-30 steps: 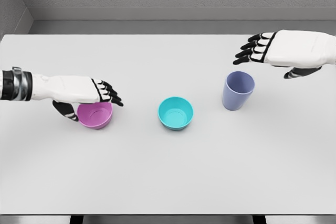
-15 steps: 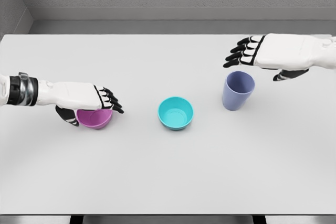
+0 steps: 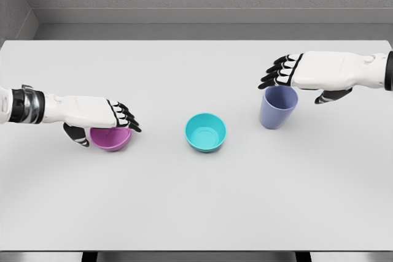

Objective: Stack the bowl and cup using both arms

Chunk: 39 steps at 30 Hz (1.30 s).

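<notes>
The left hand is lying over the pink bowl, fingers extended past its right side; the right hand is hovering spread just above the purple cup.

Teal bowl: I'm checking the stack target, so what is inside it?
The teal bowl shows only its own bare floor and inner wall. Its near inner wall is hidden behind the rim.

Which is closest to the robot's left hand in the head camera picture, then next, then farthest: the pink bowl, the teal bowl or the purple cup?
From the left hand:
1. Pink bowl, right under the hand at the table's left.
2. Teal bowl, at the middle of the table.
3. Purple cup, far right, beneath the right hand.
</notes>
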Tool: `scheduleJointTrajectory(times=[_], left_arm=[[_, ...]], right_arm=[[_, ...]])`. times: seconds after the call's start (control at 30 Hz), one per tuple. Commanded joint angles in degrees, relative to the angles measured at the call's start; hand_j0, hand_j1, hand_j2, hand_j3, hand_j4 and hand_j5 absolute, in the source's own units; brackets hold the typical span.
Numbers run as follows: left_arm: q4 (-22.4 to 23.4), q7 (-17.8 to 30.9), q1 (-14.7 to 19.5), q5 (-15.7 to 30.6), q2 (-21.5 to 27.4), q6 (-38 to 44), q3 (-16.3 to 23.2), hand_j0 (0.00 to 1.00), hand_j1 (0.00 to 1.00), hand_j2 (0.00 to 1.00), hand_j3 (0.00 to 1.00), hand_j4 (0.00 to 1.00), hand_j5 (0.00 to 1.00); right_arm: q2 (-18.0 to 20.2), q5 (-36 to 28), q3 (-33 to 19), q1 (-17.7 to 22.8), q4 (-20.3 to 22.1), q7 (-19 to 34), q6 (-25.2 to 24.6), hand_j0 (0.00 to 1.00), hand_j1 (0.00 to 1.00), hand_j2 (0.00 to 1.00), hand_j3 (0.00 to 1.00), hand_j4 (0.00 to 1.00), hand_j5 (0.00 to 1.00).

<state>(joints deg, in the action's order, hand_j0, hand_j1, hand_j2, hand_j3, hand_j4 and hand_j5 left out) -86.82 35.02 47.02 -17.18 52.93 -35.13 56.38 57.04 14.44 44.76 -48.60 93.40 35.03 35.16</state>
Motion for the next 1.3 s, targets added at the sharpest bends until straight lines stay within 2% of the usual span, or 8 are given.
scheduleJointTrajectory(times=[0.0, 0.3, 0.77, 0.97, 1.27], left_arm=[[0.43, -0.02, 0.0, 0.22, -0.45, 0.13, -0.04, 1.0, 1.0, 1.0, 1.0, 1.0, 1.0], [0.87, -0.02, -0.09, -0.75, -1.42, 0.13, -0.04, 1.0, 1.0, 1.0, 1.0, 1.0, 1.0], [3.24, -0.02, -0.26, -1.98, -2.39, 0.13, -0.04, 1.0, 1.0, 1.0, 1.0, 1.0, 1.0], [3.24, -0.02, -0.35, -1.98, -2.48, 0.13, -0.04, 1.0, 1.0, 1.0, 1.0, 1.0, 1.0], [3.24, -0.02, -0.53, -2.5, -2.48, 0.13, 0.05, 1.0, 1.0, 1.0, 1.0, 1.0, 1.0]], right_arm=[[-0.44, -0.02, 0.07, 0.0, -1.02, -0.03, -0.16, 1.0, 1.0, 1.0, 1.0, 1.0, 1.0], [-1.41, -0.11, 0.07, -0.35, -2.08, -0.03, -0.16, 1.0, 1.0, 1.0, 1.0, 1.0, 1.0], [-3.69, -0.11, 2.97, -0.35, -3.31, -0.03, -0.16, 1.0, 1.0, 1.0, 1.0, 1.0, 1.0], [-3.87, -0.11, 3.23, -0.97, -6.03, -0.03, -0.16, 1.0, 1.0, 1.0, 1.0, 1.0, 1.0], [-4.48, -0.11, 3.32, -1.32, -7.88, -0.03, -0.16, 1.0, 1.0, 1.0, 1.0, 1.0, 1.0]])
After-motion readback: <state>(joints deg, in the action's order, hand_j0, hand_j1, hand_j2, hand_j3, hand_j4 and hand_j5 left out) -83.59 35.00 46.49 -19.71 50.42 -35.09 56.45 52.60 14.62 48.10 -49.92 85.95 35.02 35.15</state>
